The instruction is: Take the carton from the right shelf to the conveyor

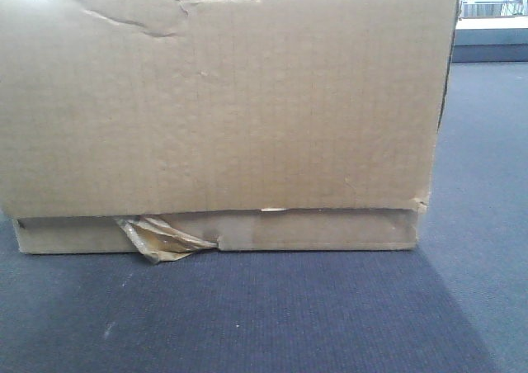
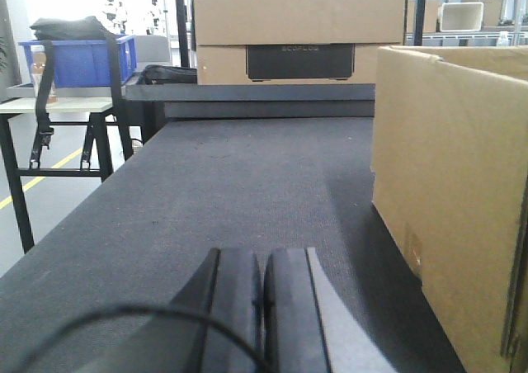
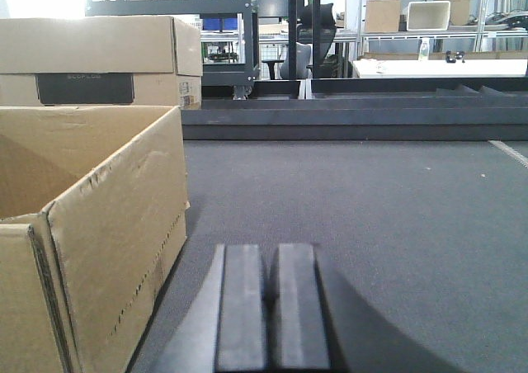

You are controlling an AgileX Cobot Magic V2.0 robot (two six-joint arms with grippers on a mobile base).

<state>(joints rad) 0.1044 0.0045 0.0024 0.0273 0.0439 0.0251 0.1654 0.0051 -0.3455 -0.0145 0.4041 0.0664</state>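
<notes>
Resting on the conveyor [image 1: 330, 323]: one open-topped carton [image 1: 223, 101] between two tools.
Left tool [image 2: 261, 307] and right tool [image 3: 271, 307], both clenched and empty; one printed box [image 2: 297, 30] stands beyond the belt.

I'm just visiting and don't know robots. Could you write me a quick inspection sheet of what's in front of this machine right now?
Surface: dark blue-grey ribbed conveyor belt, bare around the box.
Job's things: large open-topped brown cardboard carton sits on the belt, crumpled yellowish tape at its base.
Clutter: second tan box with a black label at the far end.
Grippers: left gripper and right gripper shut, empty, either side of the carton.
Cables: black cable by the left gripper.
Surroundings: blue plastic bin, metal racks.
</notes>
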